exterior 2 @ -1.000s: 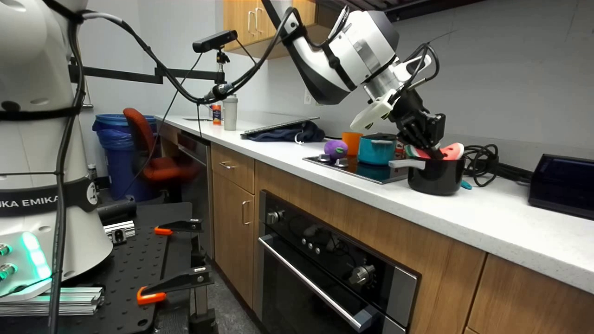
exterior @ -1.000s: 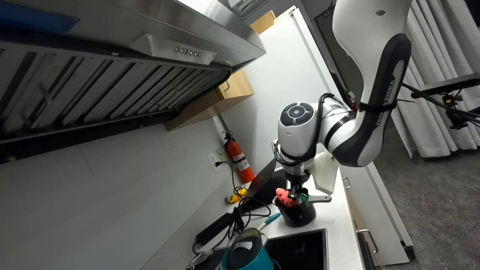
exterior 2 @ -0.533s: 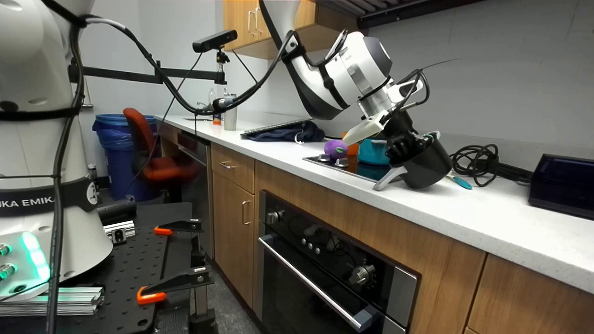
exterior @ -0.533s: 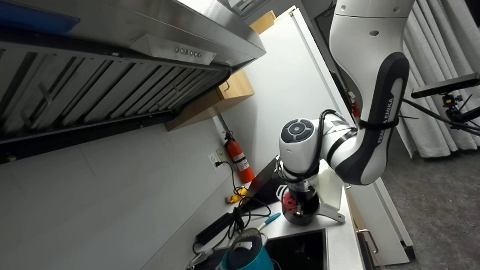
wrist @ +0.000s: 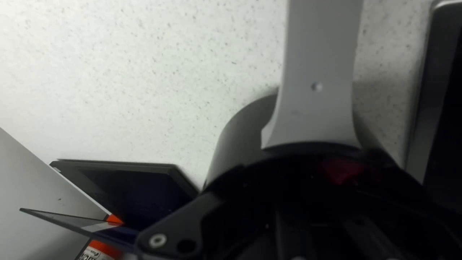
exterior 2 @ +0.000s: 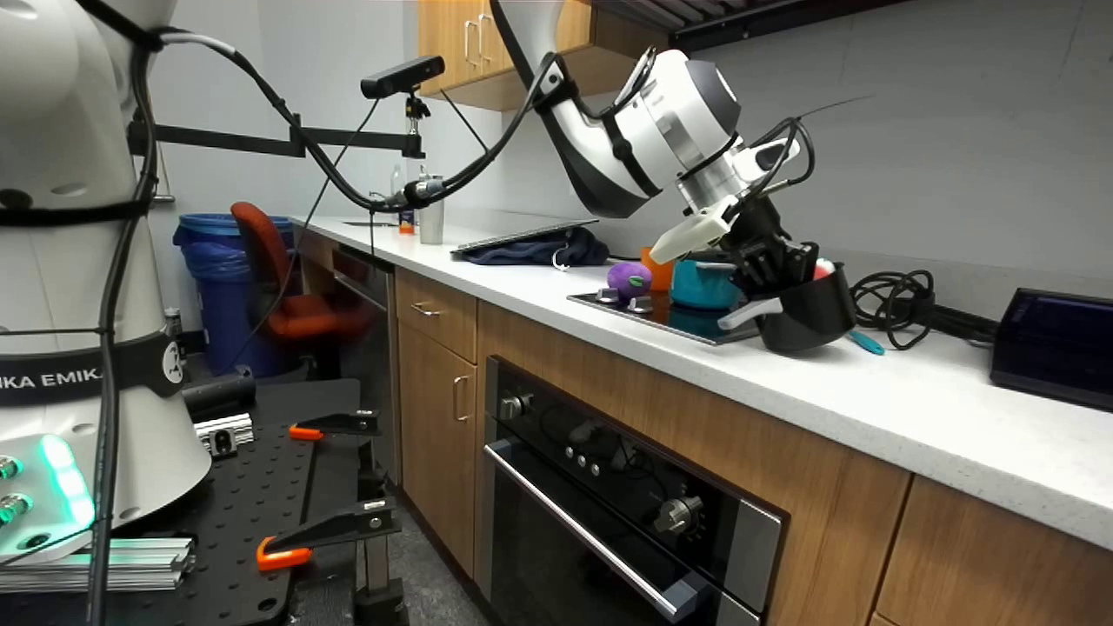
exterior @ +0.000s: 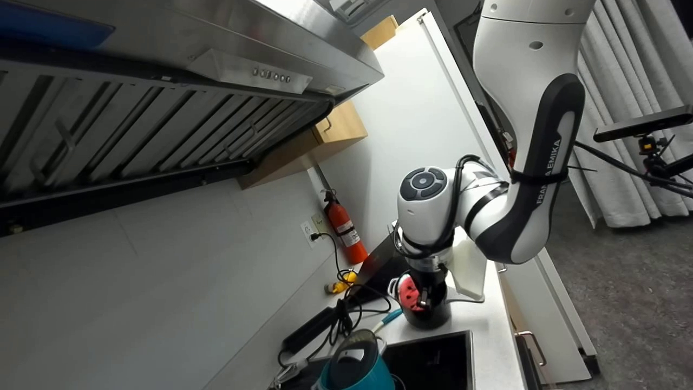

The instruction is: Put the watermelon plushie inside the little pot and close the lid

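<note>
The jaws reach down into the little pot (exterior 2: 813, 317), their ends lost in its dark inside; I cannot tell whether they are released, clenched, or grasping the watermelon plushie. The plushie, red with dark seeds, is in the pot just beside the jaws, on the side toward the wall (exterior 2: 948, 183). In an exterior view a small red and white piece of it shows above the pot's edge, past the jaws; in the wrist view a dim red patch shows in the dark by the jaws.

The pot is tilted: its mouth leans toward the jaws, and its grey handle (wrist: 321, 54) slopes down and away from them, toward the front of the bench (exterior 2: 939, 400). I cannot tell whether its lower edge touches the bench. Above the jaws slants the white arm (exterior 2: 669, 122).

Near the jaws is the black cooktop (exterior: 449, 368), and on it, apart from them, the teal pot (exterior 2: 704, 285). Farther from the jaws are an orange cup (exterior 2: 658, 271) and a purple ball (exterior 2: 629, 280). On the wall side of the jaws lie a teal-handled tool (exterior: 392, 316) and a tangle of black cable (exterior 2: 909, 306). A red fire extinguisher (exterior: 345, 232) is by the wall, well apart from the jaws.
</note>
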